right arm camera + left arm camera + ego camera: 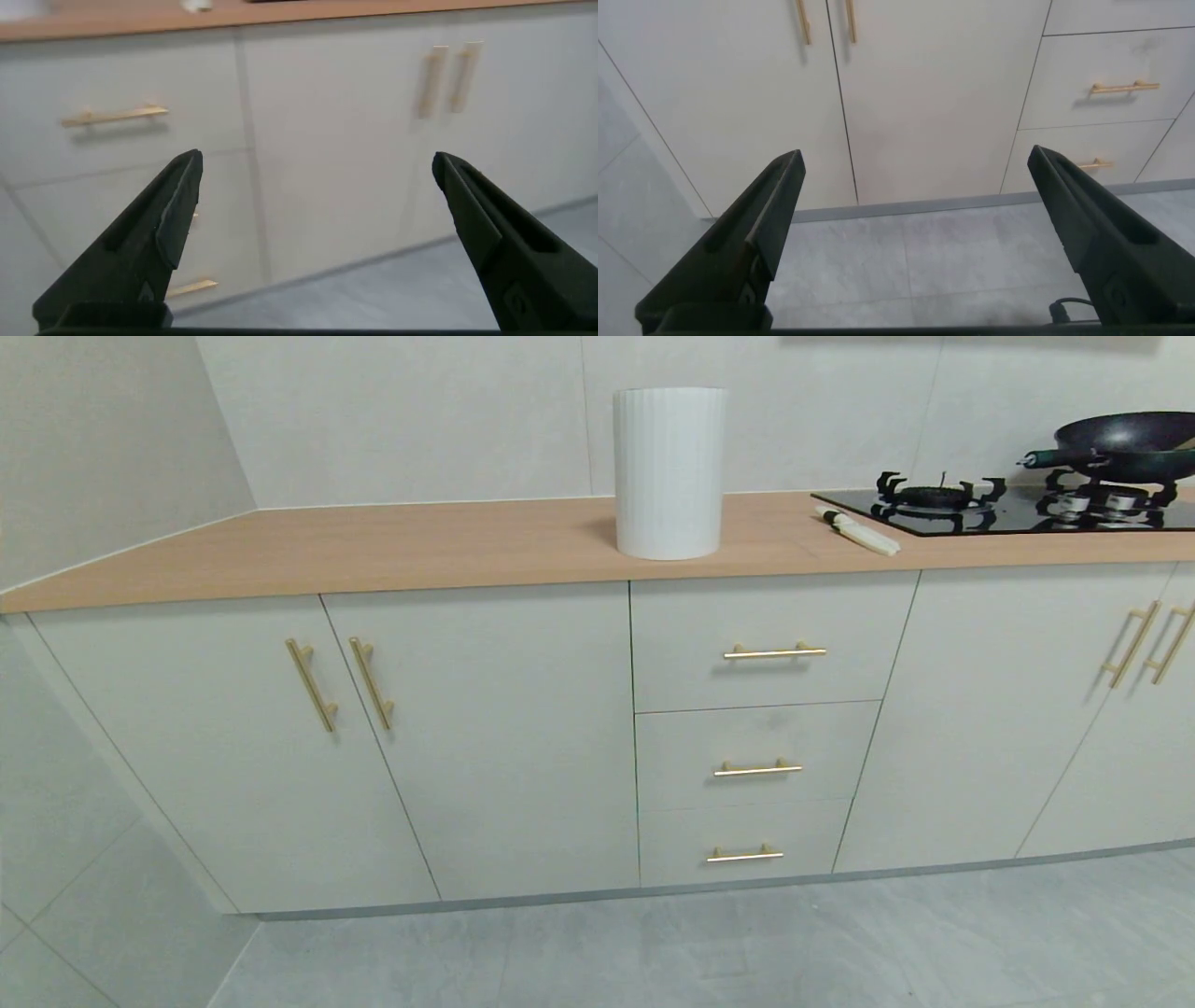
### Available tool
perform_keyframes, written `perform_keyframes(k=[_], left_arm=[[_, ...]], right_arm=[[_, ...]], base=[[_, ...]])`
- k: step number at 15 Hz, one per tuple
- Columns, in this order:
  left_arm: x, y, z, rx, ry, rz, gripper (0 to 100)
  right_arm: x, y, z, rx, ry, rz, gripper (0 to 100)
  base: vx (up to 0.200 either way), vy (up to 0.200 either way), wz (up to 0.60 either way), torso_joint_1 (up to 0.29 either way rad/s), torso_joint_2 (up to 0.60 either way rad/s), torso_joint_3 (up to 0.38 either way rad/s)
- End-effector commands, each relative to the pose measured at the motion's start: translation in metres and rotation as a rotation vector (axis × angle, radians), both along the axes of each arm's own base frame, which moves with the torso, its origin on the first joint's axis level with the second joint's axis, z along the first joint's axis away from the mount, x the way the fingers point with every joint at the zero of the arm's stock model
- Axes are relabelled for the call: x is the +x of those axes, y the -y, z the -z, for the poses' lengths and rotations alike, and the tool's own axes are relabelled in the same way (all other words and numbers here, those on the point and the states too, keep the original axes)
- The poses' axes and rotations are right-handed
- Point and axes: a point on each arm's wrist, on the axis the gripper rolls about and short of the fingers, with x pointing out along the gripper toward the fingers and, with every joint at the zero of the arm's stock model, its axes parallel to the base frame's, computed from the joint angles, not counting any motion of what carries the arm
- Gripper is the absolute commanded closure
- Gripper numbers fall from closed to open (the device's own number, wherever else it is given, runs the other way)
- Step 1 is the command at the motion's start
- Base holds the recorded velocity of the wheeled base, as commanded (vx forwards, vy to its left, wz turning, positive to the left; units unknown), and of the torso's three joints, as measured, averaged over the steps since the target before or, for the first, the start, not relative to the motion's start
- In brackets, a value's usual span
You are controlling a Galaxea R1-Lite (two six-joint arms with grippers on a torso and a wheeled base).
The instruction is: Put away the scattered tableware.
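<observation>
Head view is showing a wooden worktop (373, 546) running along a tiled wall, with a white ribbed canister (669, 476) standing upright near its front edge. Below and left of the canister, a two-door cabinet (336, 747) is sitting closed. Just below the canister's right side, a stack of three drawers (756, 728) is sitting closed too. Right of the canister and well apart from it, a pale slender utensil (857, 532) is lying flat on the worktop beside the corner of a black gas hob (1008, 518); its exact kind is hard to tell. Farther right, a dark wok (1130, 434) is resting on the hob.

Left gripper (915, 161) is hanging low before the cabinet fronts beneath the canister, fingers spread wide and gripping nothing. Right gripper (318, 161) is facing the drawers and doors below and right of the canister, fingers likewise wide and empty.
</observation>
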Motion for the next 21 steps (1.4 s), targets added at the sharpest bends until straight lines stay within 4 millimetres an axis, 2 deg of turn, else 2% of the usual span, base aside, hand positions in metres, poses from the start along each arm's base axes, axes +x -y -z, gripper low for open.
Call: perform_keyframes(k=[1, 4, 5, 6, 8, 11, 13, 21], left_arm=[[0.0, 0.0, 0.0, 0.0, -0.001, -0.001, 0], [0.0, 0.0, 0.0, 0.0, -0.001, -0.001, 0], [0.0, 0.0, 0.0, 0.0, -0.001, -0.001, 0], [0.0, 0.0, 0.0, 0.0, -0.001, -0.001, 0], [0.0, 0.0, 0.0, 0.0, -0.001, -0.001, 0], [0.0, 0.0, 0.0, 0.0, -0.001, -0.001, 0], [0.0, 0.0, 0.0, 0.0, -0.001, -0.001, 0], [0.0, 0.0, 0.0, 0.0, -0.001, -0.001, 0]], right_arm=[[-0.089, 0.01, 0.031, -0.064, 0.075, 0.08, 0], [-0.101, 0.008, 0.041, -0.063, 0.068, 0.143, 0], [-0.091, 0.008, 0.065, -0.064, -0.001, 0.123, 0], [-0.085, 0.008, 0.078, -0.054, -0.027, 0.113, 0], [-0.082, 0.005, 0.09, 0.006, -0.094, -0.043, 0], [-0.082, 0.001, 0.09, 0.036, -0.086, -0.203, 0], [-0.082, 0.0, 0.096, 0.036, -0.149, -0.269, 0], [-0.081, 0.0, 0.095, 0.046, -0.132, -0.273, 0]], base=[[0.0, 0.0, 0.0, 0.0, 0.0, 0.0], [0.0, 0.0, 0.0, 0.0, 0.0, 0.0], [0.0, 0.0, 0.0, 0.0, 0.0, 0.0], [0.0, 0.0, 0.0, 0.0, 0.0, 0.0], [0.0, 0.0, 0.0, 0.0, 0.0, 0.0], [0.0, 0.0, 0.0, 0.0, 0.0, 0.0], [0.0, 0.0, 0.0, 0.0, 0.0, 0.0], [0.0, 0.0, 0.0, 0.0, 0.0, 0.0]])
